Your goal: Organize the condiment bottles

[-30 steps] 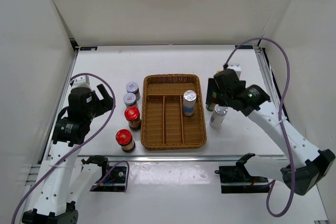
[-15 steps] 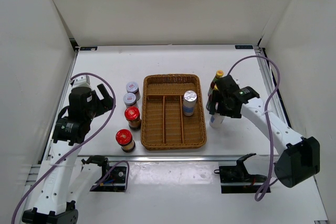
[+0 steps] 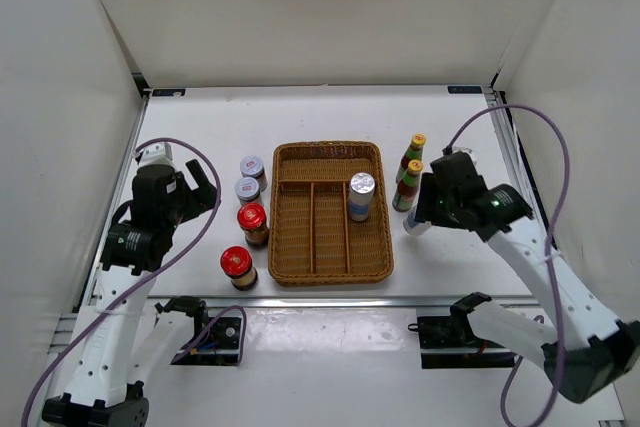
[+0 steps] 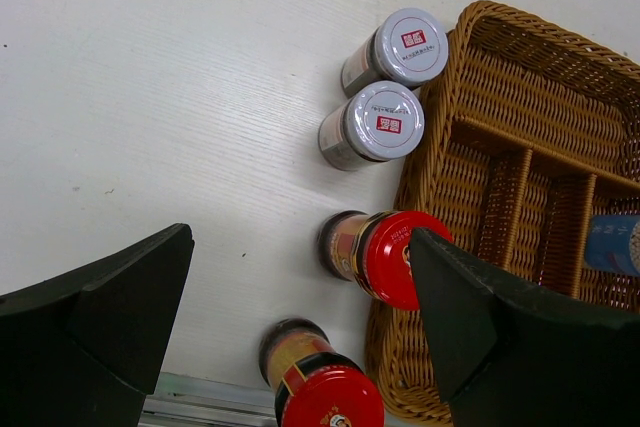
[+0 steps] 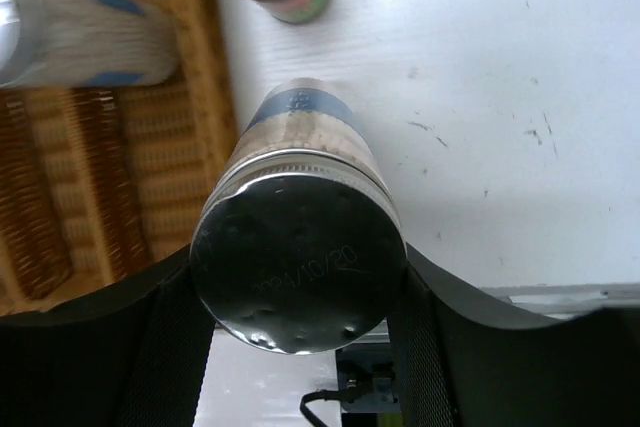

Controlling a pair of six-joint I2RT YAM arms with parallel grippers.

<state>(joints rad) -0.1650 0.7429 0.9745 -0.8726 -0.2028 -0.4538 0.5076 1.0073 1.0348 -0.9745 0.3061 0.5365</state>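
My right gripper point(image 5: 297, 282) is shut on a silver-topped white-blue cylinder point(image 5: 297, 257) that is lifted just off the table, right of the wicker tray point(image 3: 330, 149), both fingers pressed to its sides. A second such cylinder point(image 3: 361, 195) stands in the tray's right compartment. Two dark green yellow-capped bottles point(image 3: 411, 157) stand behind the held one. Left of the tray stand two grey-lidded jars point(image 4: 385, 119) and two red-lidded jars point(image 4: 395, 257). My left gripper point(image 4: 300, 242) hangs open above them, holding nothing.
The tray's left and middle compartments point(image 3: 315, 217) hold nothing. The table's front rail point(image 3: 320, 299) runs close in front of the red-lidded jars and the held cylinder. White walls close in the table on three sides.
My right gripper has come down over the cylinder beside the tray and closed on it; the arm swung, uncovering the two green bottles. The left arm has not moved.
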